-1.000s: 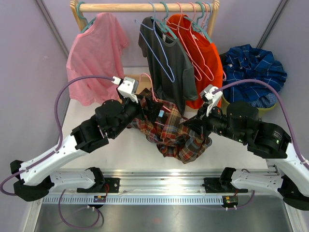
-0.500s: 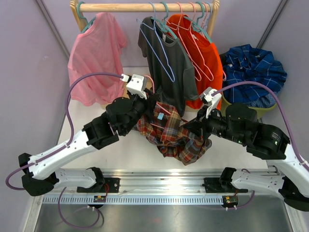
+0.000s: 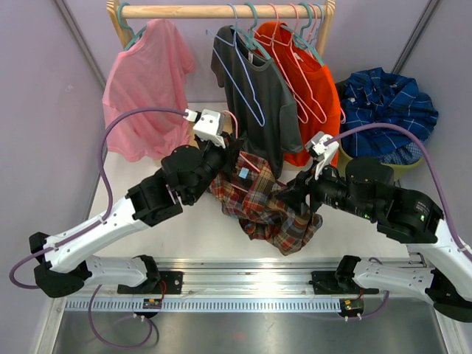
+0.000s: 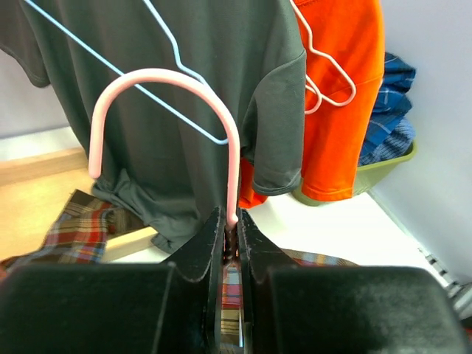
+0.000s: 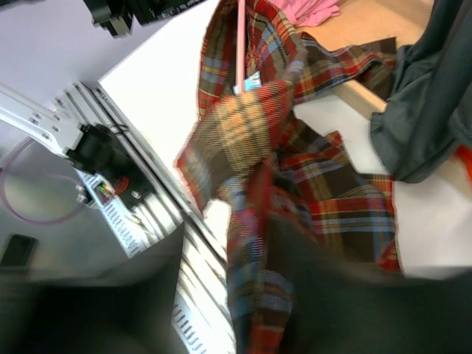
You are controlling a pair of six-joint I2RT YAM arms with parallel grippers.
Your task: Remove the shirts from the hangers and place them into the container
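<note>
Left fingers (image 4: 203, 251) pinched shut, right fingers (image 5: 346, 310) blurred, arms (image 3: 140, 210) angled inward

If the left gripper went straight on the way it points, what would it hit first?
Probably the dark grey shirt hanging dead ahead of the left gripper, beyond the hook of the pink hanger its jaws are shut on. Depth is unclear; the pale blue hanger on that shirt may come first.

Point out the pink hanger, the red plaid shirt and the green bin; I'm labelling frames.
pink hanger (image 4: 162, 74): left wrist view, top of its hook's arch.
red plaid shirt (image 3: 258, 203): top external view, middle of bunched cloth.
green bin (image 4: 383, 168): left wrist view, outer wall.
</note>
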